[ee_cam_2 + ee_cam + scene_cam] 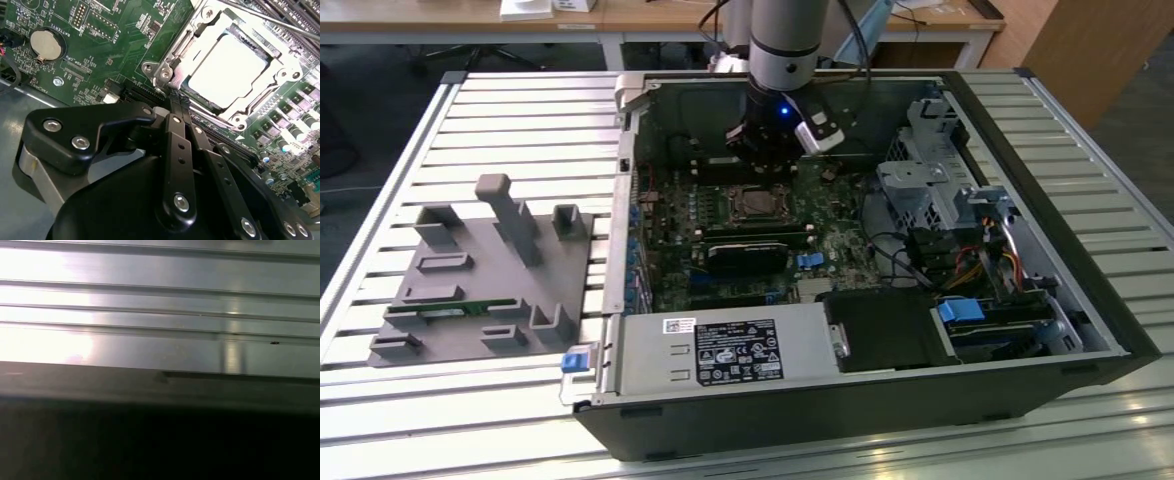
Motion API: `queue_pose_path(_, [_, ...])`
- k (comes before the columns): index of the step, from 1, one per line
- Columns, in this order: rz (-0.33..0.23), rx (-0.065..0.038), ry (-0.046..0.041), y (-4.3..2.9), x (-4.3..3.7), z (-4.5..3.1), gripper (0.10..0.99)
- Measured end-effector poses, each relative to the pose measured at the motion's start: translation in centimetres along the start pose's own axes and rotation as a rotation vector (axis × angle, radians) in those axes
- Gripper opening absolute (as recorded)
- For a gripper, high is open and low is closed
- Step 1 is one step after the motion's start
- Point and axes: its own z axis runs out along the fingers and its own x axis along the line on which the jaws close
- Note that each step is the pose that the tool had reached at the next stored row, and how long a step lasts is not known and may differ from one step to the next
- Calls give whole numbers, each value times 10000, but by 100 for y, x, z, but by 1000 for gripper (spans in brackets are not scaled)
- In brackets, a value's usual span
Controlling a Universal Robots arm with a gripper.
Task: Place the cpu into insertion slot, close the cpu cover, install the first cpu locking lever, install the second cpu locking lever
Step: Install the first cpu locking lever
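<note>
Sitting in the insertion slot (235,75), the cpu (227,70) is showing a flat, dull silver-grey square face in the second wrist view, with the cpu cover (280,75), a thin bright metal frame with a square window, lying closed around it. Glossy green circuit board (125,45) is spreading out around the socket, dotted with tiny solder pads and white lettering too small to make out; a round silver coin battery (46,44) is sitting at about ten o'clock from the socket. A thin metal lever rod (270,20) is running along the far edge of the cover.

The gripper (176,100) is reaching in with matte black linkage arms studded with shiny screws, and its two narrow fingers (175,107) are pressed together with no gap showing, their tips touching or just beside the near corner of the socket frame, beside a hex screw (165,75). Nothing is being held between them.

In the exterior view the gripper (771,152) is hanging over the motherboard inside an open black computer case (854,410), with the socket (754,203) just below it at six o'clock. A grey metal power supply (720,352) with a black printed label, unreadable here, is lying at the near edge. At nine o'clock from the case, a grey plastic fixture tray (480,280) with blocky uprights is resting on a ribbed aluminium table (520,110).

The first wrist view is showing brushed aluminium slats (160,340).
</note>
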Motion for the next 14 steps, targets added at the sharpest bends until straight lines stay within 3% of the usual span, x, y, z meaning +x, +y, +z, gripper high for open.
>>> queue_pose_path(6, [0,-3,-2,4,0,-73,106])
queue_pose_path(14, [10,-4,-2,-16,-1,-79,106])
